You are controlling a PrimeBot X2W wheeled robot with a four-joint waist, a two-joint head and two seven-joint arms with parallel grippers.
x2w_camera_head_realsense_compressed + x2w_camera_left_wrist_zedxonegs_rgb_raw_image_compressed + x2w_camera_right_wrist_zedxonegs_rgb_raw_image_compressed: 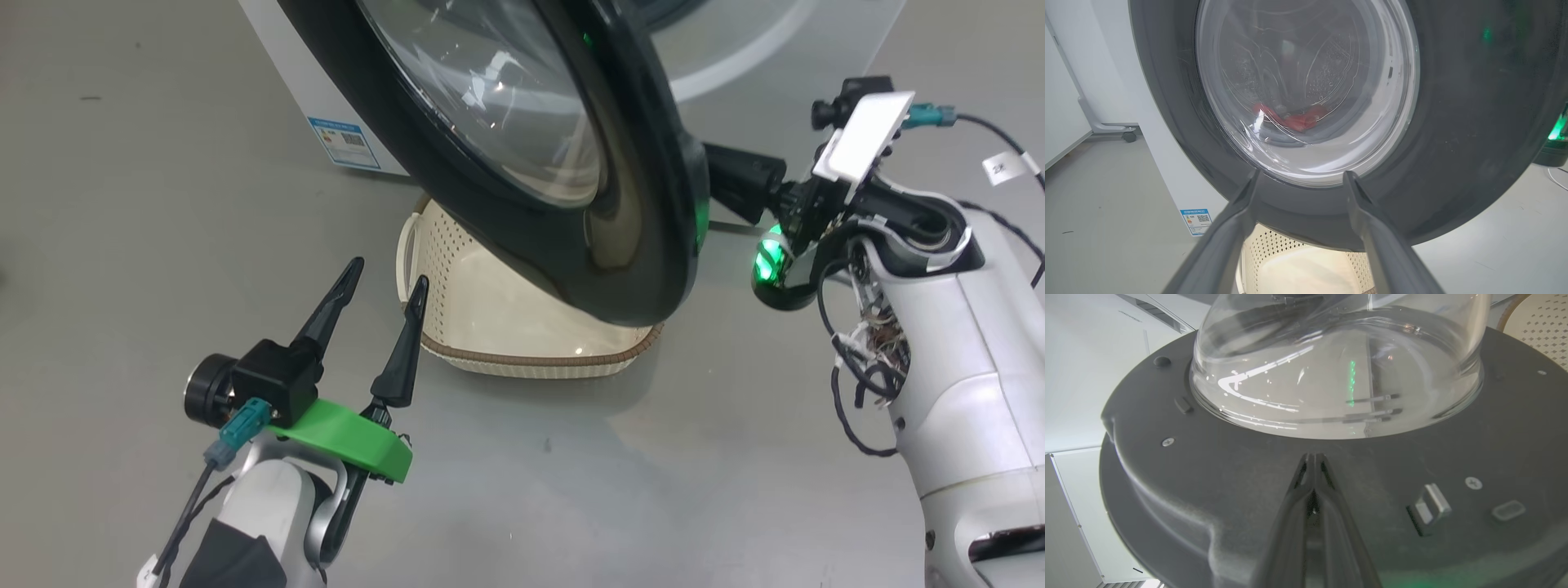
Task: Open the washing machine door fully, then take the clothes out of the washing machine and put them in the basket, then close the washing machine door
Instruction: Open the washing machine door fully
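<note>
The washing machine door (637, 245) stands partly swung out from the white washing machine (302, 90), its black rim hanging over the cream basket (531, 359) on the floor. Through the door's glass (1306, 90) the red clothes (1294, 120) lie low in the drum. My left gripper (385, 273) is open and empty, in front of the door's outer face and just left of the basket (1290, 265). My right gripper (1312, 456) is shut, its tips resting against the door's dark inner face (1229, 490) below the glass bowl. In the head view the door rim hides its fingers.
A blue label (344, 143) sits low on the washer's front. Grey floor spreads to the left and in front. A white panel on a wheeled foot (1129, 136) stands left of the machine. My right forearm (939, 286) with loose cables is right of the door.
</note>
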